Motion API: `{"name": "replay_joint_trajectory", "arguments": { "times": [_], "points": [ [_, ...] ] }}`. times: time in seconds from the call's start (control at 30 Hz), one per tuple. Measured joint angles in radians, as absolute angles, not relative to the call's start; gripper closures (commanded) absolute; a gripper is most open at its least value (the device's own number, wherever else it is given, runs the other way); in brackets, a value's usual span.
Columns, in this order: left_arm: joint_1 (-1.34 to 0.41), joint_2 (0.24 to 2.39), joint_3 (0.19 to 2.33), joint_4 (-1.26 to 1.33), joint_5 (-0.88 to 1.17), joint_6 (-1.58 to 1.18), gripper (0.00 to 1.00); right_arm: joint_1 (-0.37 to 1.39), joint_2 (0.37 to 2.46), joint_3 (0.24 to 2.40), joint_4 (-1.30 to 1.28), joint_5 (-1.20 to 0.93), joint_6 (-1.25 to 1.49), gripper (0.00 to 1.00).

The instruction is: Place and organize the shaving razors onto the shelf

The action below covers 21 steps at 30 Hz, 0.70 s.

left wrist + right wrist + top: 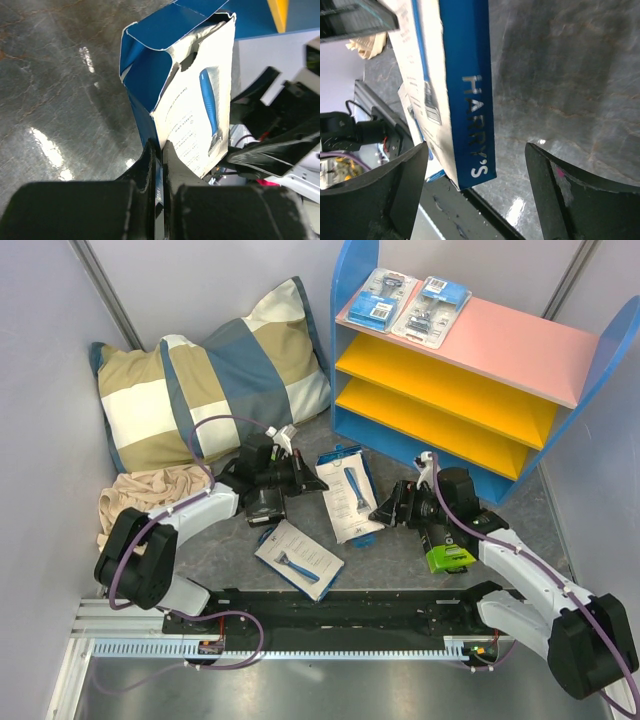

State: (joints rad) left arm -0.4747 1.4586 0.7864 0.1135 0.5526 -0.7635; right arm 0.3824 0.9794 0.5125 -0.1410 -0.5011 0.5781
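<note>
Razor box [350,492] [200,100] [465,90], white with a blue razor printed on it, sits mid-worktop [395,565] between the two arms. Its far end flap gapes, showing blue inside. The left pincer [312,480] [159,155] is pressed together on the box's edge, pinching the card. The pictures do not show whether the box is clear of the worktop.

The right pincer [388,508] [476,147] stands spread. The box's blue side, lettered HARRY'S, lies between its fingers and closer to one. Whether that finger touches the box is hard to make out.

A second white box [298,558] lies flat, nearer and to the left. A lime-and-black box [450,558] lies on the right, largely hidden under the right arm.

On the far right stands the shelf [530,345]. Two blister packs [378,295] [432,308] lie side by side at the left end of its pink top board.

A checked pillow [210,380] and a beige cloth [140,502] sit far left.
</note>
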Motion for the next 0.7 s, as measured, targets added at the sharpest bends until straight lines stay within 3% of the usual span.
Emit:
{"name": "replay_joint_trajectory", "arguments": {
  "times": [0.27,0.37,0.6,0.7],
  "points": [
    [-0.466,1.454,0.792,0.124,0.585,-0.764,0.98,0.382,0.979,0.458,-0.089,-0.554,0.624,0.22],
    [-0.466,1.454,0.792,0.133,0.593,-0.765,0.98,0.382,0.969,0.45,-0.065,-0.566,0.636,0.3],
    [-0.466,1.45,0.792,0.149,0.606,-0.765,0.98,0.382,0.963,0.432,0.008,-0.611,0.674,0.59],
    [-0.463,1.444,0.792,0.15,0.604,-0.765,0.88,0.382,0.962,0.432,0.019,-0.623,0.683,0.64]
  ]
}}
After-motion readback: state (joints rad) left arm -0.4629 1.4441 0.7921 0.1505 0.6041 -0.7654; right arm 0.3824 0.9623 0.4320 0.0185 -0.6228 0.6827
